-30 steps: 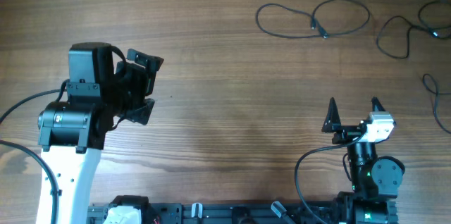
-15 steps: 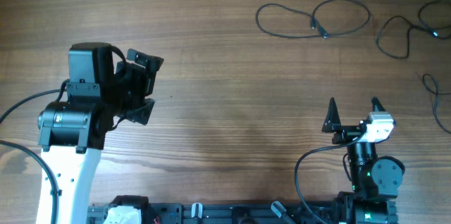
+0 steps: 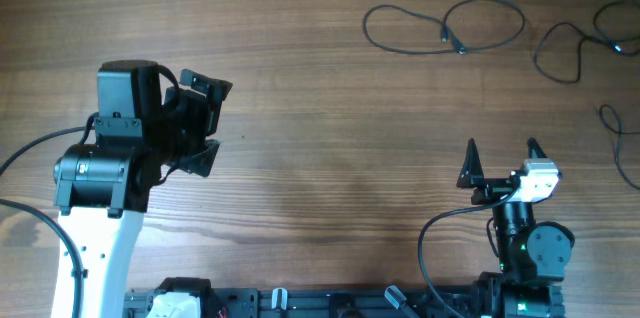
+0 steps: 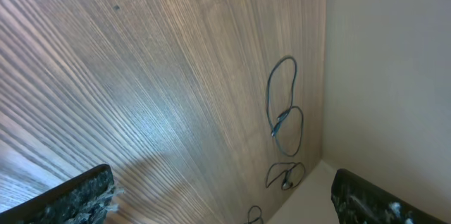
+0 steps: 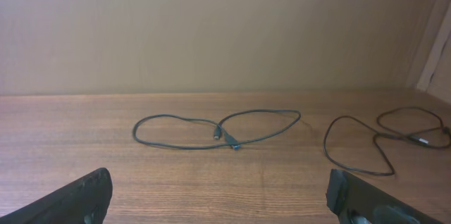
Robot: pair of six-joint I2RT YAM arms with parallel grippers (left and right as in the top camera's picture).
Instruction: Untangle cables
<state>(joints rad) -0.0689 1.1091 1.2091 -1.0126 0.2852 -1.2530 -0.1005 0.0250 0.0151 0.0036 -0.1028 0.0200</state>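
- Wood-grain table [image 3: 320, 78] runs bare to a plain wall, which would stop a cable dragged outward from sliding off the far edge.
- Left arm [image 3: 95, 173] sits on the side of the table away from every cable. Reaching across could bring it into the right arm's path and cause a collision.
- Right arm [image 3: 525, 243] is parked low, nearer the cables, though they lie well beyond it. A fast lunge at them might scrape its fingertips on the wood.
- Left gripper [image 3: 205, 121] has its jaws spread wide and holds nothing.
- Right gripper [image 3: 501, 158] is likewise spread wide and empty. Closing on a cable this thin and flat to the surface could easily miss or pinch only air.
- Looped cable [image 5: 224, 137] lies far ahead of the right gripper, with its two loops meeting at the connectors. Pulling one loop blindly may tighten the crossing instead of freeing it.
- Second cable [image 5: 416, 138] lies to its right, apart from it. Sweeping the first one sideways could push the two together.
- Third strand [image 3: 604, 111] runs out of view at the right edge, so its full lie cannot be judged.
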